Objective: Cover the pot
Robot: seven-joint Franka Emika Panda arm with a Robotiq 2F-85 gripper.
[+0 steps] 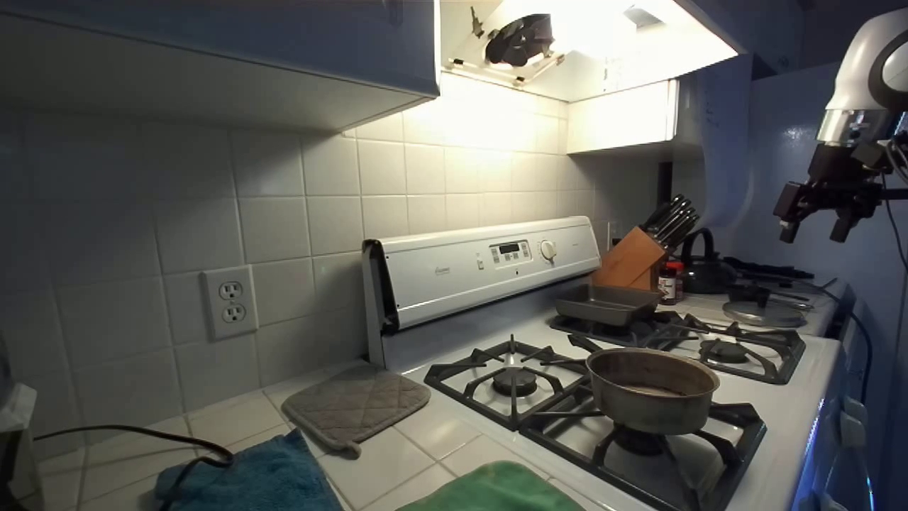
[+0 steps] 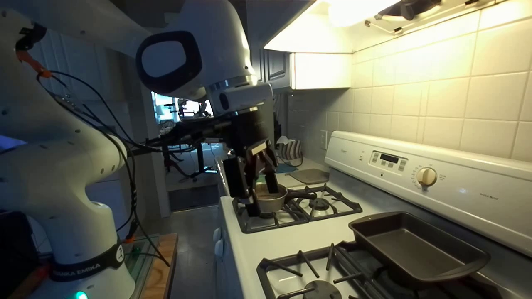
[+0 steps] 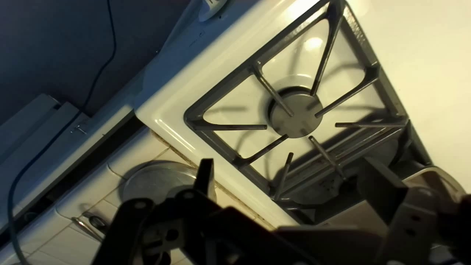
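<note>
The pot [image 1: 642,404] is a low, round metal vessel on a front burner grate; its inside shows from above. In an exterior view the pot [image 2: 272,204] is partly hidden behind my fingers. A round glass lid [image 1: 770,314] with a dark knob lies on the counter beyond the stove. The wrist view has the lid [image 3: 154,180] at lower left, its near part covered by my gripper. My gripper [image 3: 294,167] stands open with nothing between its fingers. It hangs in the air, well above the lid and stove in an exterior view, where the gripper [image 1: 814,233] points downward.
A rectangular baking pan [image 2: 415,245] rests on a back burner. Behind it stand a knife block [image 1: 630,259], small jars [image 1: 670,282] and a dark kettle [image 1: 706,273]. The range hood [image 1: 603,50] overhangs the stove. A quilted pot holder [image 1: 355,404] lies at the stove's side.
</note>
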